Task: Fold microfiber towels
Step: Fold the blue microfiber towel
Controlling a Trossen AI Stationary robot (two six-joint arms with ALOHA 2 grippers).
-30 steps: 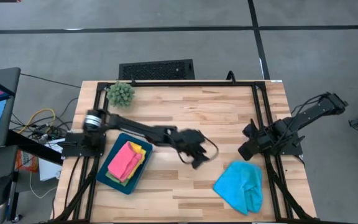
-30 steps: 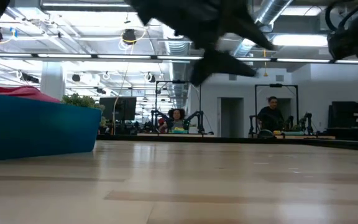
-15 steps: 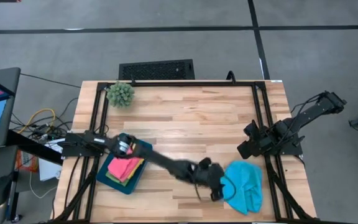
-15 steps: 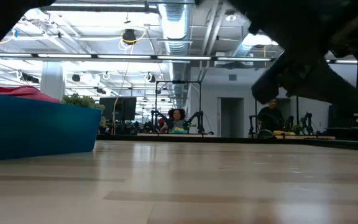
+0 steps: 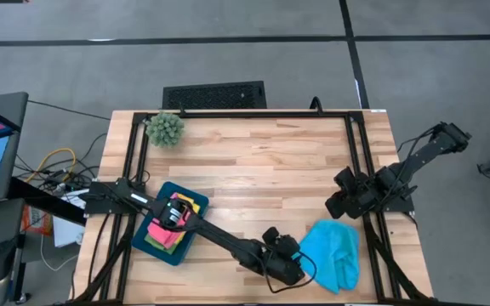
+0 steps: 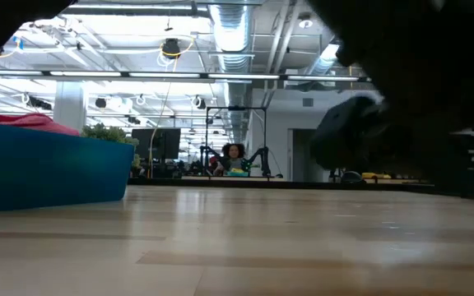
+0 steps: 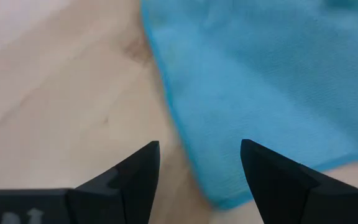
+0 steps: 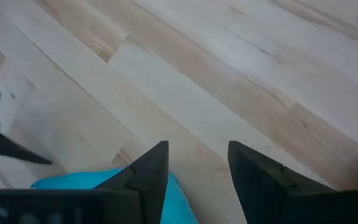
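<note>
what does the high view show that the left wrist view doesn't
Only the high view shows the tray holding folded towels, pink on top, the plant ball, the right hand waiting near the table's right edge, and both arms whole. Only the left wrist view shows the left hand close up, fingers open, with the cloth's corner edge between them. Both show the blue towel lying crumpled on the wooden table.

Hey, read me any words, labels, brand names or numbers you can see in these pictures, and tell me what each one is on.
No readable text anywhere.
Left gripper: faint pale marks on its housing in the left wrist view, too blurred to read.
Blue towel, tray, wooden table: no lettering shows.
Room behind the table, low view: any signs are too small to read.
</note>
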